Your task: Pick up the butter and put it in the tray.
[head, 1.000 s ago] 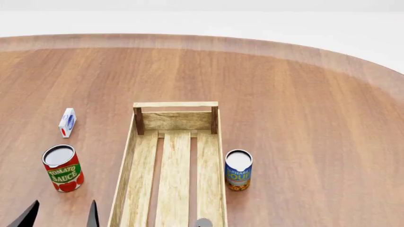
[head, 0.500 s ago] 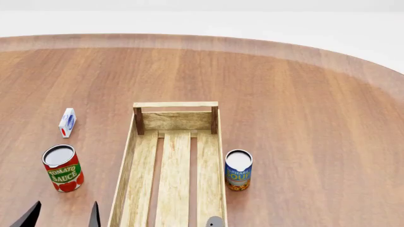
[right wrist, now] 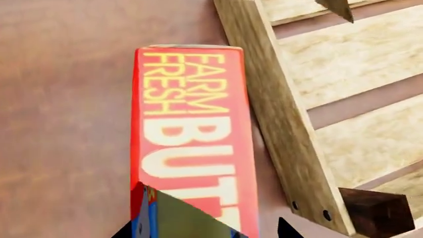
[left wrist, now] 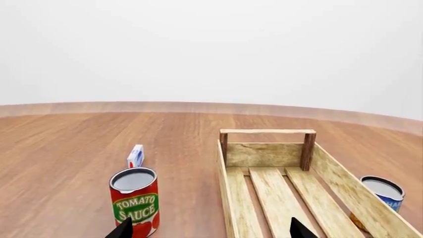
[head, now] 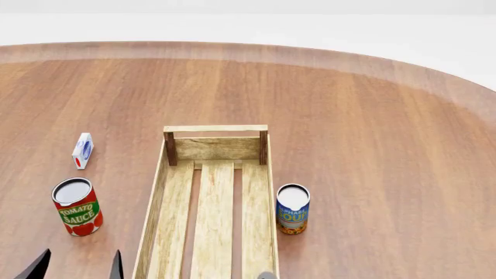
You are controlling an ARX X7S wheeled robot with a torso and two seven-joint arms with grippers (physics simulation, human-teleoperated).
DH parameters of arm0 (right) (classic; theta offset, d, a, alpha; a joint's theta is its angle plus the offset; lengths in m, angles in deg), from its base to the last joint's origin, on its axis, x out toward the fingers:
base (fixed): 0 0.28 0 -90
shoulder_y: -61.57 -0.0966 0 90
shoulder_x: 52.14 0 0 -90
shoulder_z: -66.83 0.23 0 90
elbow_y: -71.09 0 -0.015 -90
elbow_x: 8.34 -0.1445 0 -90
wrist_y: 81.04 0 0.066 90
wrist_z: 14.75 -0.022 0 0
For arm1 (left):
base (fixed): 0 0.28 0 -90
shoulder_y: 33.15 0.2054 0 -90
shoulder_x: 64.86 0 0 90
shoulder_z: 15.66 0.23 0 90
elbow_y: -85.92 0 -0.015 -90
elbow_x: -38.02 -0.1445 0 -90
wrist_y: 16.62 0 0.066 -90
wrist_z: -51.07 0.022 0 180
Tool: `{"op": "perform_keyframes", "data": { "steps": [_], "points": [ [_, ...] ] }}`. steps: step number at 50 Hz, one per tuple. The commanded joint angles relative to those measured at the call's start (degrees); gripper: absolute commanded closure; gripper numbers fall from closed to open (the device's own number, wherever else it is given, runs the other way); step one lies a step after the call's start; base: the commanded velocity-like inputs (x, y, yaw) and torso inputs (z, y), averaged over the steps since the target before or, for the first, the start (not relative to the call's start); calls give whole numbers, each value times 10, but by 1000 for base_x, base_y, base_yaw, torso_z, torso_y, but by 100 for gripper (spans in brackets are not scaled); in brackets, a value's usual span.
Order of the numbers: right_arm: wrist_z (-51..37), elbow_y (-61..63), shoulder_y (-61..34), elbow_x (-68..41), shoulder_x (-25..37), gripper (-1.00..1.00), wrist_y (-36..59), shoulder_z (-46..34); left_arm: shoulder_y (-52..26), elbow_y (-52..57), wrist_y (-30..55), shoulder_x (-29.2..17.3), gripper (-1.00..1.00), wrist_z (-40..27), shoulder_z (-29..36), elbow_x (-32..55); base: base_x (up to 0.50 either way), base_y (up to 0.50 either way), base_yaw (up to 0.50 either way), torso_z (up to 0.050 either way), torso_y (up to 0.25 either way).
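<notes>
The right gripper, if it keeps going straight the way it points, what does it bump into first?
Most likely the butter carton. The right gripper looks straight down on its red top, beside the wooden tray. How far above it sits is unclear.

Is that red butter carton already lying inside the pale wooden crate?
No. In the right wrist view the red "FARM FRESH BUTTER" carton lies on the brown wooden table, beside the pale wooden crate, outside its side wall.

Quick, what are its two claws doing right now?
Left gripper: open, empty.
Right gripper: open, fingertips either side of the butter, not gripping it yet.
</notes>
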Motion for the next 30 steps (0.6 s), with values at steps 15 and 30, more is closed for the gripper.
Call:
{"op": "perform_keyframes", "data": {
  "steps": [15, 30],
  "points": [
    [-18, -46, 12, -13, -18, 100, -31, 20, -1, 6, 4, -5, -100, -5, 6, 8, 0, 0, 0, 0, 0],
    [-20, 37, 2, -47, 1, 100, 63, 45, -5, 3, 3, -7, -100, -7, 8, 12, 1, 0, 1, 0, 0]
  ]
}}
